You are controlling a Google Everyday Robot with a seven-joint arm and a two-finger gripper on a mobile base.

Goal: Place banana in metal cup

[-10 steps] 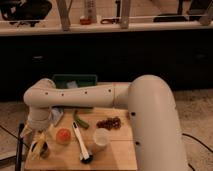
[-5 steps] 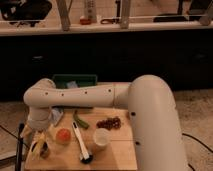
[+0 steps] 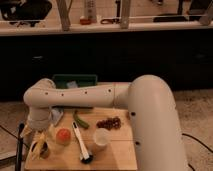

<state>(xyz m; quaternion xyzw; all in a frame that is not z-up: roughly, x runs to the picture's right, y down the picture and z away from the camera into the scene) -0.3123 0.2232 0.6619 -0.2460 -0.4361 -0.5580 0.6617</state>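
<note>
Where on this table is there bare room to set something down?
Bare wood lies along the front right, between the pale cup and the table edge. The left end is crowded: gripper, banana, metal cup, orange fruit.

Legible text, labels, brands, numbers, signs: none. Items checked: white arm casing (a row of small dark dots only, no lettering); green bin [image 3: 75, 80] at the table's [image 3: 120, 155] far edge, unmarked; pale cup [image 3: 100, 139], unmarked. Claw [image 3: 34, 134] at the table's left edge, over the banana [image 3: 38, 144]: no marking readable.
</note>
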